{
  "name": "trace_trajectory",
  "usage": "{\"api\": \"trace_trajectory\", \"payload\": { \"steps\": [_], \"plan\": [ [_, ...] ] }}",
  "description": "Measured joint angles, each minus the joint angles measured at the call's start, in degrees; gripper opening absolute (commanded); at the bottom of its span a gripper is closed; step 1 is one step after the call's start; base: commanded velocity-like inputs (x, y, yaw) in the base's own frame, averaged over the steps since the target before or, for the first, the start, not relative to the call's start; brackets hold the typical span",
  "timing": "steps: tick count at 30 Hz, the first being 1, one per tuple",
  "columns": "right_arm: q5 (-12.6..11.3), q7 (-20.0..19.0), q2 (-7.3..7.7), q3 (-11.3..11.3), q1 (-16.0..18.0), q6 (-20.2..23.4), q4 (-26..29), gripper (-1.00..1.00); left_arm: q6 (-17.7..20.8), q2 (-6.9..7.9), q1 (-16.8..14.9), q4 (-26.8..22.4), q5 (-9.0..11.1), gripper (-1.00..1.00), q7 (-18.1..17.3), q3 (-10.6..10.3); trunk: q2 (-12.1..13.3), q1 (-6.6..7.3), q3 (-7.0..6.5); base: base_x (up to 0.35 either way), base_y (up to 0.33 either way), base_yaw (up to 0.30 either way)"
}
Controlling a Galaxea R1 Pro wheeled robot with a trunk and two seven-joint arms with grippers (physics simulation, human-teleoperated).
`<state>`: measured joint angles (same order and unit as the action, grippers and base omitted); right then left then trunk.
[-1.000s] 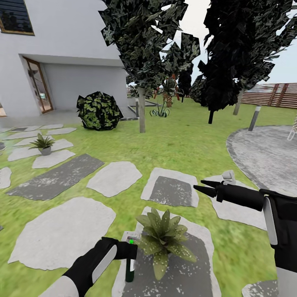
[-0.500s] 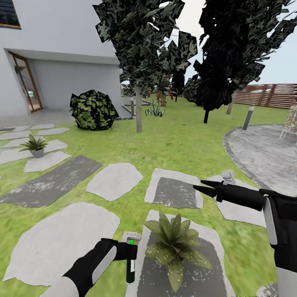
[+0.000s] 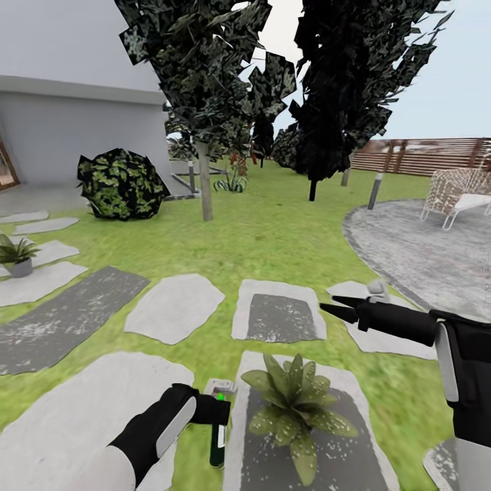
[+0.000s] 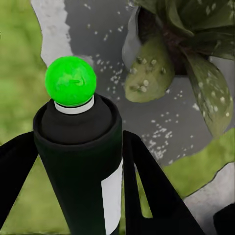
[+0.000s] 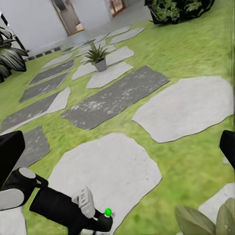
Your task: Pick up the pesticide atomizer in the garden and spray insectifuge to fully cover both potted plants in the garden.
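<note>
Panning right over the last second: near potted plant (image 3: 296, 402) now at 6 o'clock, left claw (image 3: 217, 410) gripping the pesticide atomizer (image 3: 218, 436) beside it; right claw (image 3: 331, 307) wide open, empty – second potted plant (image 3: 17, 254) at 9 o'clock

No readable text anywhere; the pesticide atomizer (image 4: 81, 161) bears a white label, seemingly blank.

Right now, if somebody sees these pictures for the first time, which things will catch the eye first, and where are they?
Lowest in the head view, the left tool is shut on the slim black spray bottle with a green top, held upright beside the near white-speckled rosette plant on a grey stepping stone. The right tool points leftward above it, empty. Two dark-leaved trees tower behind the lawn.
</note>
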<state>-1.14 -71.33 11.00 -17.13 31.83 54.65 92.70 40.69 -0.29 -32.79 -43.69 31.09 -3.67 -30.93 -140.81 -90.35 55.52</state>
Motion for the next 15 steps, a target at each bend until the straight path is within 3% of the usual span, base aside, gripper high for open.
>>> {"api": "trace_trajectory", "payload": {
  "steps": [6,8,11,15],
  "plan": [
    [-0.1,-0.1,0.01,0.0,0.0,0.0,0.0,1.0,2.5,-0.5,-1.4,-0.3,0.1,-1.0,-0.4,-0.4,0.0,0.0,0.0,0.16,0.307,-0.275],
    [-0.1,-0.1,-0.01,0.0,0.0,0.0,0.0,1.0,2.7,-1.14,-1.4,-2.0,0.3,-1.0,-0.8,-1.1,0.0,0.0,0.0,0.079,0.119,-0.214],
    [-0.1,-0.1,0.03,0.0,-0.1,-0.1,0.0,1.0,3.0,-1.72,-1.2,-6.7,0.0,-1.0,1.1,-3.9,0.0,-0.01,0.0,0.027,0.04,-0.079],
    [-0.1,-0.1,0.01,0.0,-0.3,-0.3,0.0,1.0,3.0,-2.17,-0.8,-8.9,0.2,-1.0,3.5,-5.0,0.0,-0.02,0.0,0.006,0.008,-0.016]
  ]
}}
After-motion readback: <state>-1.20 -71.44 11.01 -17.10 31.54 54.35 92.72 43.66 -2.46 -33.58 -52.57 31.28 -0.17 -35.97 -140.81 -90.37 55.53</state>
